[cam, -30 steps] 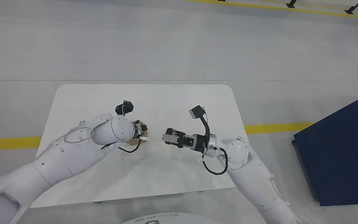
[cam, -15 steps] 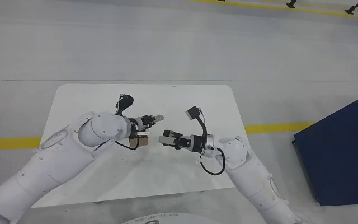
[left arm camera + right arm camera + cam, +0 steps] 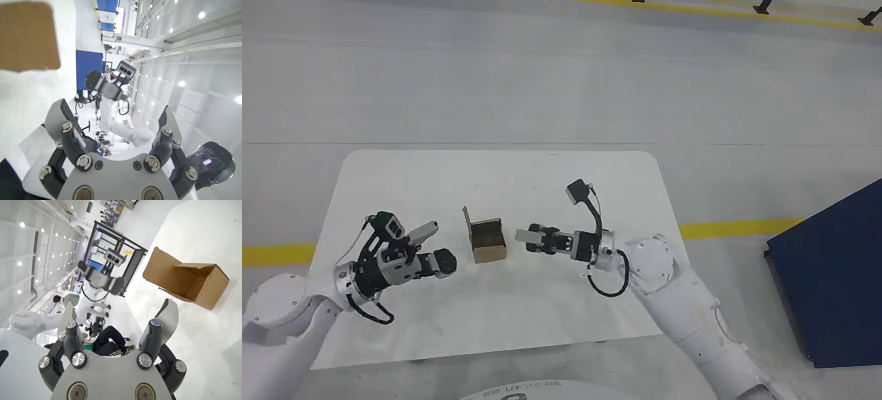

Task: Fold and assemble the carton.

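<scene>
A white worktop (image 3: 572,190) stands on a grey floor crossed by a yellow line (image 3: 742,228), with a blue box (image 3: 842,270) off to the robot's right. The carton (image 3: 487,243) sits near the middle of the worktop, its brown body upright and its opening facing up. One flap (image 3: 466,217) stands raised on the side toward the left arm.

The left gripper (image 3: 115,106) hovers near the carton on that side, apart from it, its fingers spread wide and holding nothing. The right gripper (image 3: 525,238) is just beside the carton's opposite side. In the right wrist view its fingers (image 3: 169,311) are also parted and empty, short of the cardboard. The carton lies between the two grippers, and neither touches it.
</scene>
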`<act>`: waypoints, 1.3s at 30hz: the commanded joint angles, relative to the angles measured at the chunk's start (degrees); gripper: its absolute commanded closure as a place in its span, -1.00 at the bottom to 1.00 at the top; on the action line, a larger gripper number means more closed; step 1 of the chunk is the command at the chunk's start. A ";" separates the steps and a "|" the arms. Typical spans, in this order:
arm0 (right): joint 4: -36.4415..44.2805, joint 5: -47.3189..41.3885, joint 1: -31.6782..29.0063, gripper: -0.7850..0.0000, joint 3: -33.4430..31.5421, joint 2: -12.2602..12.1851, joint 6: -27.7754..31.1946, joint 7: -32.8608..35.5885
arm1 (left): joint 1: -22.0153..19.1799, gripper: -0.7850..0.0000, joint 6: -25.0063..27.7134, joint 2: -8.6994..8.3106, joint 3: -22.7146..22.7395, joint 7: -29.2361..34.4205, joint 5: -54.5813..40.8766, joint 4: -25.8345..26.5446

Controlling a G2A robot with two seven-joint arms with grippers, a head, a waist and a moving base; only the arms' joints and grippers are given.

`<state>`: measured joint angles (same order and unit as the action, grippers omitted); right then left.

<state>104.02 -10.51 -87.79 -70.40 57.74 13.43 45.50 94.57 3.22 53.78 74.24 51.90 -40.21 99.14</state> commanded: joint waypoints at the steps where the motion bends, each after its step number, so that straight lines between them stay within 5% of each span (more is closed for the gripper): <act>1: -0.58 0.03 1.07 -0.84 0.72 0.15 -0.82 0.00 | 2.25 -1.00 3.75 0.24 0.31 -3.43 -0.76 -1.03; 6: -1.57 0.04 2.47 -0.80 1.68 0.40 -1.06 -0.33 | 1.36 -1.00 7.33 0.84 0.35 -7.04 -2.27 -3.73; 10: -1.75 -0.68 1.98 -0.79 1.04 0.35 0.28 -0.52 | -0.99 -1.00 4.68 1.42 -1.22 -3.44 -8.31 -4.56; 16: -1.44 -0.91 1.18 -0.81 0.27 0.22 1.24 -0.45 | -5.55 -1.00 -1.90 3.38 -9.04 -5.10 -13.89 -7.69; 27: -0.47 -0.67 -0.31 -0.84 -0.38 0.06 2.40 -0.26 | -14.46 -1.00 5.03 7.55 -20.22 -16.18 -6.84 -15.50; 31: -0.20 -0.44 -0.63 -0.84 -0.48 0.03 2.54 -0.37 | -14.74 -1.00 8.51 8.08 -19.69 -16.39 -8.16 -17.75; 39: -0.36 -0.90 -0.52 -0.86 -0.66 0.04 2.16 -0.59 | -8.85 -1.00 13.29 6.64 -11.29 -17.19 -10.22 -18.13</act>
<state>103.71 -11.34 -88.33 -71.03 57.77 15.62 44.96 85.06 16.21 60.64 61.31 35.10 -49.57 81.12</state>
